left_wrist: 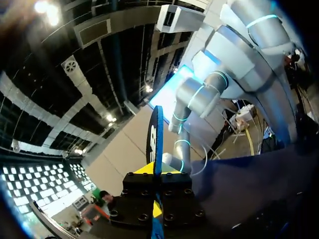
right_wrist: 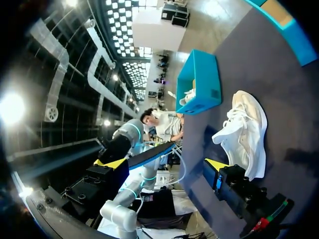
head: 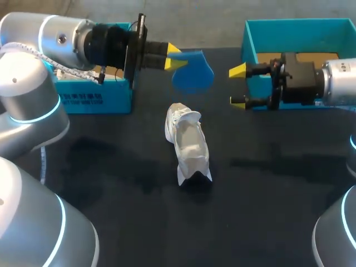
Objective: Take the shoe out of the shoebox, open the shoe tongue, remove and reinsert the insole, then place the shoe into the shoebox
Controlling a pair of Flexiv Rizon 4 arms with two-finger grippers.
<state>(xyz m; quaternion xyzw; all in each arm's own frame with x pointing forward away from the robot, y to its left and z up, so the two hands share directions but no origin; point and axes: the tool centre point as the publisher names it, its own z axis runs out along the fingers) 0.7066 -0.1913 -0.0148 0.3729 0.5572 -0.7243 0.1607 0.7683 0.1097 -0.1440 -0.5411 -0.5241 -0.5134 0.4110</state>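
Note:
A white shoe [head: 188,144] stands on its sole in the middle of the black table; in the right wrist view this shoe [right_wrist: 244,132] is ahead of my right gripper, off to one side. My left gripper [head: 172,57] hangs above the table's back middle, shut on a blue insole [head: 194,72]. In the left wrist view the insole [left_wrist: 157,132] stands edge-on between the left gripper's [left_wrist: 156,172] yellow tips. My right gripper [head: 238,86] faces the insole from the right, wide open and empty. From the right gripper [right_wrist: 164,164] the insole [right_wrist: 152,153] shows ahead, between its spread fingers without touching them.
A teal shoebox [head: 94,94] stands at the back left under my left arm, also visible as a teal box [right_wrist: 199,82] past the shoe. A second teal box [head: 300,30] sits at the back right behind my right gripper.

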